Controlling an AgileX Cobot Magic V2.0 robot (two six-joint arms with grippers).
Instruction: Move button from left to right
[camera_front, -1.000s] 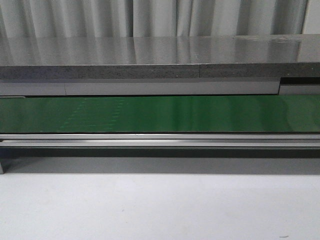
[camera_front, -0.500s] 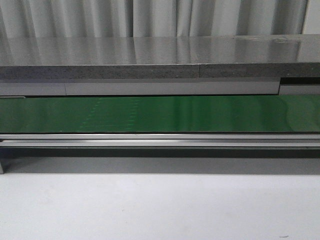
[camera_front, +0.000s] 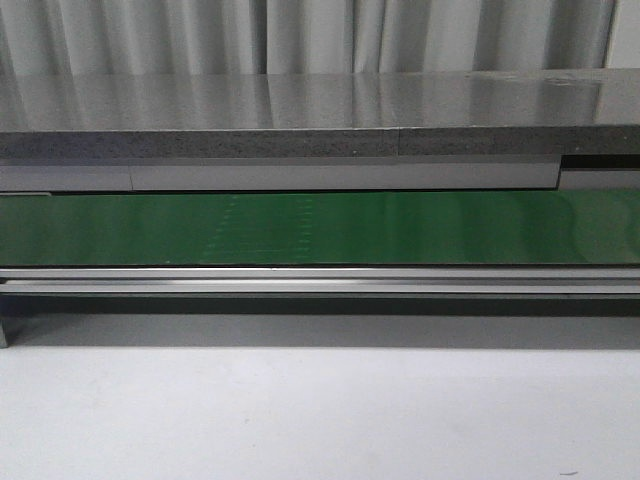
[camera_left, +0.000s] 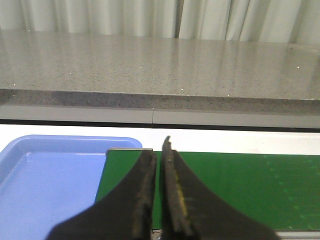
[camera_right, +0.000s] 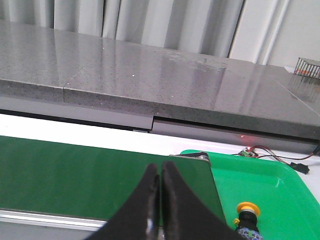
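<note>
The button (camera_right: 247, 212), a yellow cap on a black body, stands upright in the green tray (camera_right: 280, 195) beyond the belt's right end. It shows only in the right wrist view. My right gripper (camera_right: 160, 169) hangs over the green belt (camera_right: 75, 170) to the left of the button, shut with nothing in it. In the left wrist view my left gripper (camera_left: 159, 150) hovers over the belt's left end (camera_left: 240, 185); its fingers are shut to a thin slit and hold nothing. Neither gripper shows in the front view.
A blue tray (camera_left: 45, 175) lies off the belt's left end; its visible part holds nothing. A grey stone counter (camera_front: 320, 110) runs behind the belt (camera_front: 320, 228). Metal rails (camera_front: 320, 280) edge the belt's front, with white tabletop (camera_front: 320, 410) before them. Wires (camera_right: 280, 155) lie behind the green tray.
Faint light marks on the green belt have drifted to the right across the front view. My right gripper has also moved and closed.
</note>
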